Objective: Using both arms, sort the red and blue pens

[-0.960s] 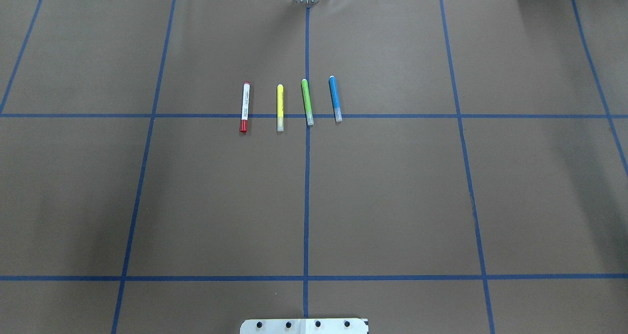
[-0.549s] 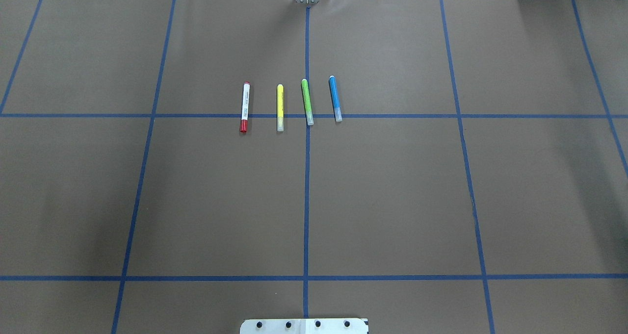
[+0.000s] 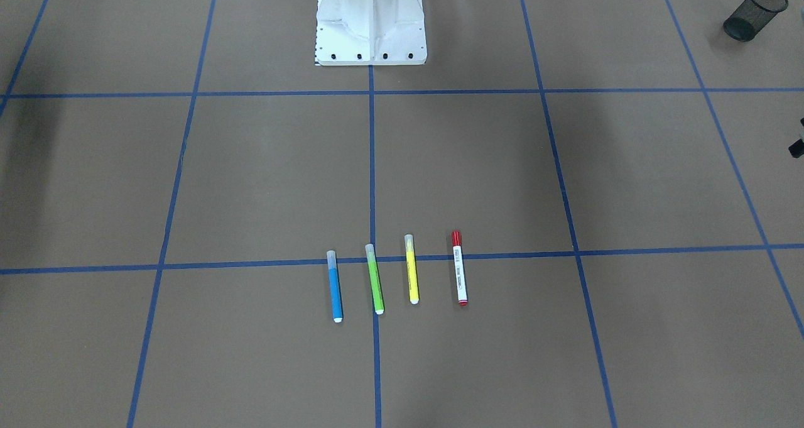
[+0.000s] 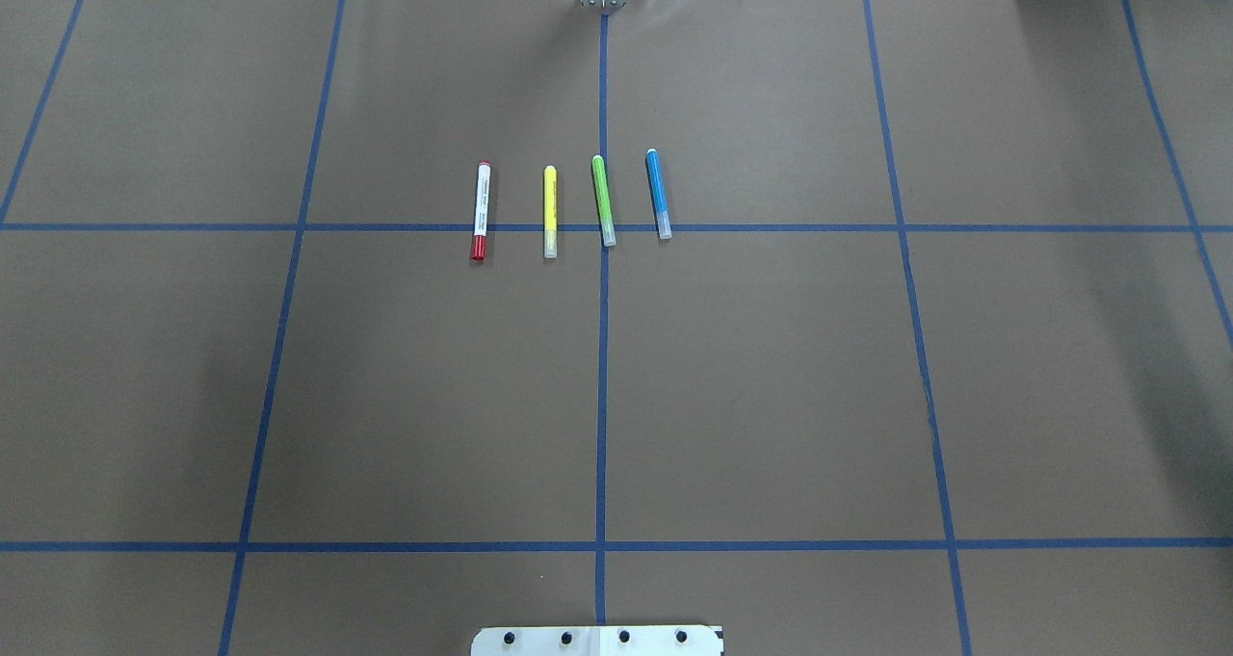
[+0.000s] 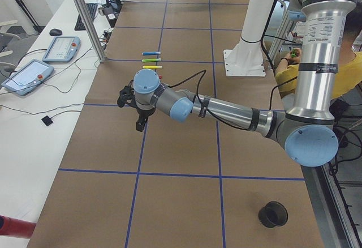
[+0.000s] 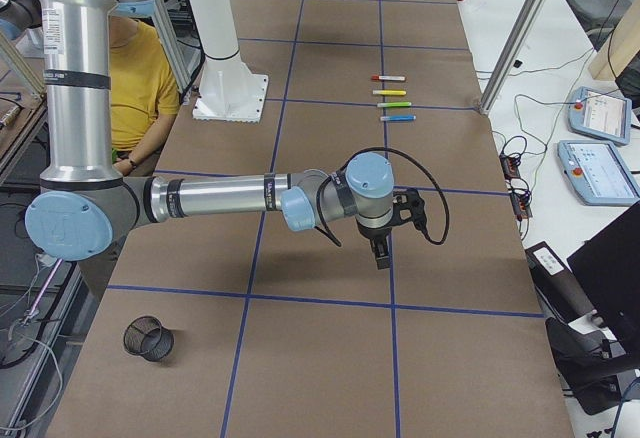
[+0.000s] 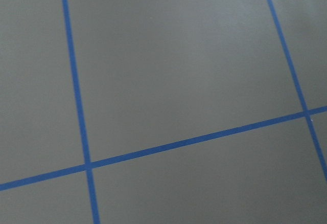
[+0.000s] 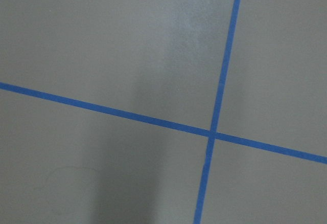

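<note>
The red pen (image 4: 479, 211) (image 3: 459, 268), white-barrelled with a red cap, lies at the left end of a row of markers on the brown table. At the row's right end lies the blue pen (image 4: 658, 194) (image 3: 335, 286). Neither arm reaches into the overhead view. The left gripper (image 5: 139, 124) hovers over the table's left part, well away from the pens, and I cannot tell if it is open. The right gripper (image 6: 381, 255) hangs over the table's right part, pointing down, and its state is also unclear. Both wrist views show only brown mat and blue tape lines.
A yellow marker (image 4: 550, 211) and a green marker (image 4: 603, 200) lie between the two pens. The white pedestal (image 3: 370, 19) stands at the robot's side. A black mesh cup (image 3: 754, 13) stands near each table end (image 6: 148, 338). A person in a yellow shirt (image 6: 140, 68) sits behind the robot.
</note>
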Controlling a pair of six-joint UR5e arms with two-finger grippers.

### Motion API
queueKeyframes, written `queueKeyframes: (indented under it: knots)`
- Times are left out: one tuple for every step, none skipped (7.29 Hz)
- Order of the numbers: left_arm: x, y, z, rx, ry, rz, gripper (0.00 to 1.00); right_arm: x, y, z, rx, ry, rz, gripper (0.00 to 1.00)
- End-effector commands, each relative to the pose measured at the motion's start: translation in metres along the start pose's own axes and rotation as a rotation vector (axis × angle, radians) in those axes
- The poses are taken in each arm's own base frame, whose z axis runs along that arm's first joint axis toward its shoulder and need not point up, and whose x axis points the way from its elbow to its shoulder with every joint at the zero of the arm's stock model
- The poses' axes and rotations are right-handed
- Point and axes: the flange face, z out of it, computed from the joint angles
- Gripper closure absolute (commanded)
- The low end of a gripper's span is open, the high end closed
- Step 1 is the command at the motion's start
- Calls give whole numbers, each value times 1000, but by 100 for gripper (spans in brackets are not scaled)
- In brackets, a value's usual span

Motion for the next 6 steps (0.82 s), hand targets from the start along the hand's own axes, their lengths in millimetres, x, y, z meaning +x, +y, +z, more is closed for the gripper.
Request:
queueKeyframes:
  knots:
    - [73, -22, 27, -29, 34, -30, 0, -22, -16, 10, -11, -15, -23, 0]
    - [110, -28, 54, -72, 60, -58, 0, -23, -16, 12, -15, -17, -26, 0]
    - [155, -44, 77, -82, 41, -112, 0, -23, -16, 12, -16, -17, -26, 0]
    - [219, -48, 116, -131, 10, -138, 0, -23, -16, 13, -17, -15, -27, 0]
    - [266, -54, 136, -166, -28, -160, 0, -23, -16, 14, -18, -15, -26, 0]
    - [302, -59, 150, -203, -45, -169, 0, -22, -15, 14, -18, -15, -26, 0]
